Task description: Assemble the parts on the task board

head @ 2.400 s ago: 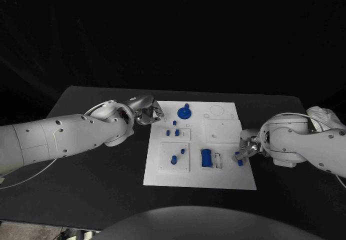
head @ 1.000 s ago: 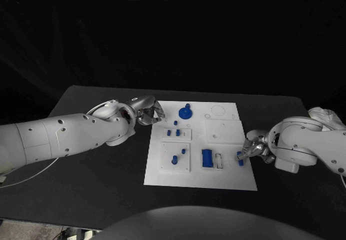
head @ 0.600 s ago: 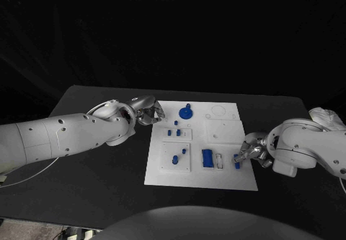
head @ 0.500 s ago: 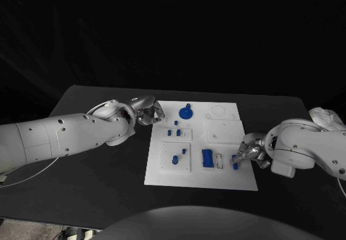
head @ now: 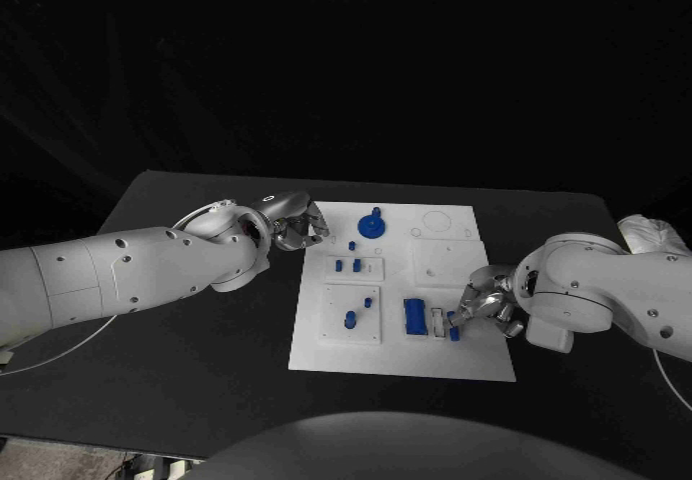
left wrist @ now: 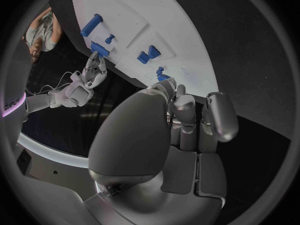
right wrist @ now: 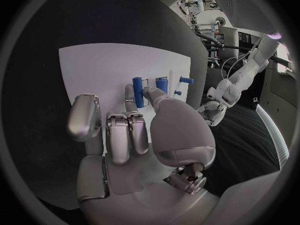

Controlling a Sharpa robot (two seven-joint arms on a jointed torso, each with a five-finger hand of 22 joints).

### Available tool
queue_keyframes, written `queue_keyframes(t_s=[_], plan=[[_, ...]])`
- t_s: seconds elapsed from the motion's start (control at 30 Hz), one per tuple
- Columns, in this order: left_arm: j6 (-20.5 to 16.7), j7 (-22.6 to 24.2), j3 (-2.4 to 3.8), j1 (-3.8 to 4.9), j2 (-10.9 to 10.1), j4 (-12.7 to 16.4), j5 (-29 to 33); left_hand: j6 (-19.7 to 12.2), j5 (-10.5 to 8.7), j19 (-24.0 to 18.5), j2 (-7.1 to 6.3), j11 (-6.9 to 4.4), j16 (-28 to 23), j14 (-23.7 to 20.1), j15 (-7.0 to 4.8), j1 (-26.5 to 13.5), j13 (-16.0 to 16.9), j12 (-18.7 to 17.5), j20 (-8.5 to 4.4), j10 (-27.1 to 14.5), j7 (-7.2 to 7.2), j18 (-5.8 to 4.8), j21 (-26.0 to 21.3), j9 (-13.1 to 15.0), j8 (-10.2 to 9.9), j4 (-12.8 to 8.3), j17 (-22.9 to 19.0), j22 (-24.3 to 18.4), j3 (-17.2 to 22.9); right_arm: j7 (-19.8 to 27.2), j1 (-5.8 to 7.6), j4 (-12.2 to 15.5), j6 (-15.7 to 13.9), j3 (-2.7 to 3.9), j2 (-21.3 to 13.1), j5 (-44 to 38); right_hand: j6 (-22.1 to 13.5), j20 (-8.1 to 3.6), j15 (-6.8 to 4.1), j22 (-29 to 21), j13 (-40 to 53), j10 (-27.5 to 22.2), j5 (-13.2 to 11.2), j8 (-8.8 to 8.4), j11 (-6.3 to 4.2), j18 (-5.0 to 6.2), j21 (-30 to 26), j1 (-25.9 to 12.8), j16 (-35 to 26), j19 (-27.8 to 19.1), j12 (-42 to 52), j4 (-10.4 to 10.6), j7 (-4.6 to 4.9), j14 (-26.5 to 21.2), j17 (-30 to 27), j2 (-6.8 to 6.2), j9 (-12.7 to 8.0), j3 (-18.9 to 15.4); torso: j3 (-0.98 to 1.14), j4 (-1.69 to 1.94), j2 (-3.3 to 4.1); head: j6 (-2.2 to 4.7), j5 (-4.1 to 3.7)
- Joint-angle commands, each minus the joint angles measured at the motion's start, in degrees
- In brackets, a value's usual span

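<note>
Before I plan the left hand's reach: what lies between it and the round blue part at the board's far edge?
Bare white board. In the head view, nothing lies between the left hand and the round blue part.

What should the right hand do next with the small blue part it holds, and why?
Probably ease the small blue part down into the board beside the large blue block. The right hand pinches it just over the task board, next to the white slot piece. The left hand waits at the board's far corner, holding nothing.
</note>
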Motion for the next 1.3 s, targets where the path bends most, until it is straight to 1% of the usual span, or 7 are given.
queue_keyframes(t_s=[0.03, 0.27, 0.47, 0.63, 1.1, 1.23, 1.3], plan=[[0.7, -0.2, 0.03, 0.01, 0.1, 0.2, 0.2, 0.3, 0.37, -0.3, 0.35, -0.03, 0.0, -0.1, 0.17, -0.4, 0.1, 0.3, 0.08, 0.4, -0.04, 0.59, -0.1, 0.1, 0.3, 0.0, -0.1, 9.5, 0.4, -2.7, 0.1, -0.4, 1.9, -0.02, 0.4, 2.1, 0.2, -0.08, 0.02, 7.2, 15.1, 6.0, -0.2, 0.0, -0.13, 0.8, -0.3, -0.6, 0.2, -0.1, 0.2, -3.5, -0.38, 6.0, 15.1, -0.18, 0.0, 4.0, 0.0, 0.0, 0.03, -0.01, 0.17], [0.9, -0.5, 0.03, 0.01, 0.1, 0.2, 0.2, 0.3, 0.37, -0.3, 0.32, -0.03, 0.0, -0.1, 0.17, -0.4, 0.1, 0.2, 0.08, 0.4, -0.04, 0.61, -0.2, 0.1, 0.3, 0.0, -0.1, 9.5, 0.4, -2.4, 0.29, -1.2, 2.1, -0.02, 1.0, 2.8, 0.1, -0.08, 0.02, 7.1, 15.1, 6.0, -0.2, -0.03, -0.13, 0.82, -0.4, -0.6, 0.2, -0.2, 0.2, -3.6, -0.39, 6.0, 15.1, -0.18, 0.0, 4.1, 0.02, -0.05, 0.03, -0.01, 0.34], [1.0, -0.6, 0.03, 0.01, 0.1, 0.1, 0.2, 0.3, 0.37, -0.3, 0.32, -0.03, 0.0, -0.1, 0.17, -0.4, 0.1, 0.2, 0.08, 0.4, -0.04, 0.61, -0.2, 0.1, 0.3, 0.0, -0.1, 9.5, 0.4, -2.0, 0.33, -1.9, 2.0, -0.02, 1.5, 3.4, 0.1, -0.08, 0.02, 7.1, 15.1, 6.0, -0.2, -0.03, -0.14, 0.83, -0.5, -0.6, 0.2, -0.2, 0.2, -3.6, -0.39, 6.0, 15.1, -0.17, 0.0, 4.1, -0.01, -0.08, 0.01, -0.01, 0.25], [1.2, -0.7, 0.03, 0.01, 0.2, 0.1, 0.2, 0.2, 0.37, -0.4, 0.3, -0.01, -0.1, -0.2, 0.17, -0.4, 0.0, 0.2, 0.09, 0.4, -0.03, 0.63, -0.2, 0.1, 0.3, 0.0, -0.2, 9.5, 0.5, -1.8, 0.34, -2.6, 1.8, -0.02, 1.9, 3.7, 0.0, -0.08, 0.03, 7.1, 15.1, 6.0, -0.3, -0.08, -0.12, 0.85, -0.6, -0.6, 0.2, -0.2, 0.2, -3.6, -0.36, 6.0, 15.1, -0.13, 0.0, 4.2, 0.0, -0.01, 0.01, -0.01, 0.16], [1.3, -0.7, 0.03, -0.03, 0.2, 0.0, 0.2, 0.2, 0.37, -0.4, 0.3, -0.01, -0.1, -0.2, 0.17, -0.4, 0.0, 0.2, 0.09, 0.4, -0.03, 0.63, -0.2, 0.1, 0.3, 0.0, -0.2, 9.5, 0.5, -1.4, 0.36, -3.3, 1.7, -0.02, 2.7, 4.4, -0.3, -0.02, 0.14, 7.0, 15.1, 6.0, -1.9, -0.2, 0.03, 0.89, -1.0, -1.6, 0.2, -0.3, 0.2, -3.5, -0.21, 6.0, 15.1, -0.08, 0.2, 4.4, -0.01, -0.03, -0.01, -0.01, 0.31], [1.4, -0.7, 0.03, -0.15, 0.2, -0.1, 0.2, 0.2, 0.38, -0.4, 0.29, -0.01, -0.2, -0.2, 0.18, -0.4, 0.0, 0.2, 0.1, 0.3, -0.02, 0.65, -0.3, 0.1, 0.3, 0.0, -0.3, 9.4, 0.5, -1.5, 0.36, -3.4, 1.7, -0.02, 2.8, 4.5, -0.4, 0.02, 0.18, 7.0, 15.1, 6.0, -2.8, -0.24, 0.05, 0.9, -1.2, -2.0, 0.2, -0.4, 0.2, -3.5, -0.19, 6.0, 15.1, -0.06, 0.2, 4.4, 0.0, -0.03, 0.0, -0.01, 0.31], [1.5, -0.8, 0.03, -0.26, 0.2, -0.1, 0.2, 0.2, 0.38, -0.4, 0.29, -0.01, -0.2, -0.2, 0.18, -0.4, 0.0, 0.2, 0.1, 0.3, -0.02, 0.65, -0.3, 0.1, 0.3, 0.0, -0.3, 9.4, 0.5, -1.5, 0.36, -3.4, 1.8, -0.02, 2.9, 4.6, -0.4, 0.05, 0.21, 7.0, 15.1, 6.0, -3.8, -0.29, 0.08, 0.92, -1.4, -2.3, 0.2, -0.4, 0.2, -3.4, -0.16, 6.0, 15.1, -0.03, 0.2, 4.4, 0.01, -0.03, 0.0, -0.01, 0.29]])
